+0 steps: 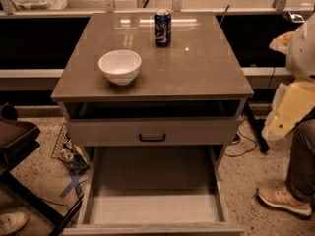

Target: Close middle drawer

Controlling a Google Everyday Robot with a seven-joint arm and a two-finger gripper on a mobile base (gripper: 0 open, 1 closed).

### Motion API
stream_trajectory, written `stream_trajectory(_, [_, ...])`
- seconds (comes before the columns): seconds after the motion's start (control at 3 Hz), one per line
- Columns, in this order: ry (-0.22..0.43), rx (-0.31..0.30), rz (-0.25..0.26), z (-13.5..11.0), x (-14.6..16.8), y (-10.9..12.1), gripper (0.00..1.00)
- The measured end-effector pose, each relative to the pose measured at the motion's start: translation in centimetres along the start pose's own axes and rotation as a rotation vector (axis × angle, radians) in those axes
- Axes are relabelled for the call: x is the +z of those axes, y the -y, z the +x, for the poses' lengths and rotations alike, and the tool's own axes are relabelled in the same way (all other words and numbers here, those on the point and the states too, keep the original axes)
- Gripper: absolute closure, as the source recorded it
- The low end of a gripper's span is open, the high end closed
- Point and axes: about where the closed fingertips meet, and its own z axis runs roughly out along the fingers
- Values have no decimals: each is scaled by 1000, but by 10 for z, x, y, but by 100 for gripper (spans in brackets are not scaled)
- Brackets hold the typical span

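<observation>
The middle drawer (152,200) is a long grey-beige tray pulled far out of the cabinet towards me. Its inside is bare, and its front panel lies at the bottom edge of the view with the handle hidden. Above it a thinner-fronted drawer (197,131) with a small dark bar handle (152,137) stands slightly out, with a dark gap over it. My pale arm hangs at the right edge, and its gripper (283,119) is to the right of the cabinet and higher than its top, touching nothing.
A white bowl (119,66) and a dark drink can (162,28) stand on the cabinet top (206,68). A person's leg and shoe (284,200) are on the floor at the right. A dark chair (15,136) and cables (69,151) are on the left.
</observation>
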Motion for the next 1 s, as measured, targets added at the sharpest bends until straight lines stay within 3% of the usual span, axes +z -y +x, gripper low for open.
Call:
stream_trajectory(0.67, [216, 63, 7, 31, 73, -79, 0])
stream_trajectory(1.0, [365, 136, 20, 44, 146, -127, 0])
